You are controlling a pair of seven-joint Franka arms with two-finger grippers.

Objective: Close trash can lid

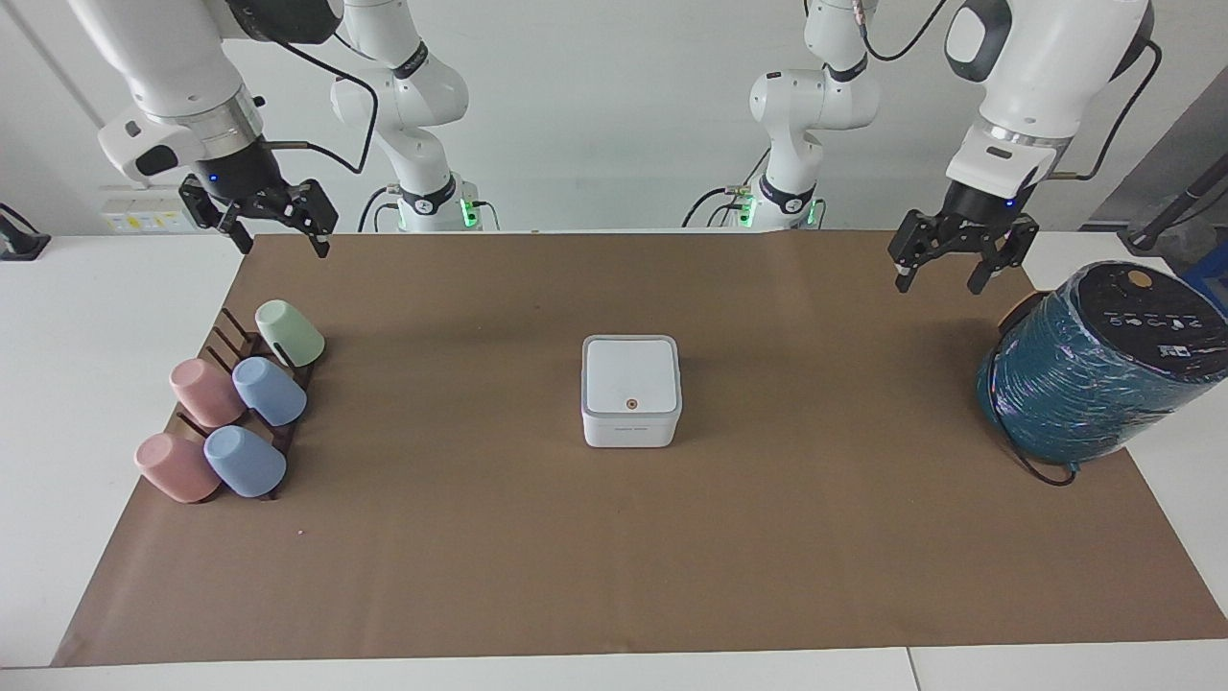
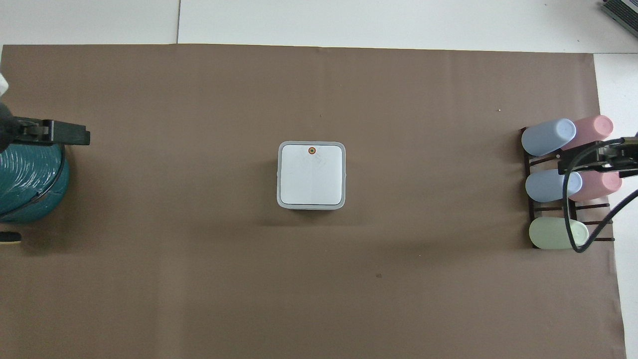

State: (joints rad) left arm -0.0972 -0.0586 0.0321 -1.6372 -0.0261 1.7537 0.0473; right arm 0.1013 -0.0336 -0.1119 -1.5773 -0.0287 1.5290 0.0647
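Note:
The small white trash can (image 1: 630, 427) stands in the middle of the brown mat. Its lid (image 1: 630, 374) lies flat and shut on it, orange dot up; it also shows in the overhead view (image 2: 311, 174). My left gripper (image 1: 945, 274) hangs open and empty in the air over the mat's edge at the left arm's end, next to the teal cylinder; its fingers (image 2: 75, 135) show in the overhead view. My right gripper (image 1: 280, 245) waits open and empty, raised at the right arm's end, over the cup rack in the overhead view.
A large teal wrapped cylinder (image 1: 1094, 374) lies at the left arm's end of the table (image 2: 25, 184). A dark rack with several pastel cups (image 1: 230, 413) stands at the right arm's end (image 2: 563, 184). A brown mat (image 1: 614, 557) covers the table.

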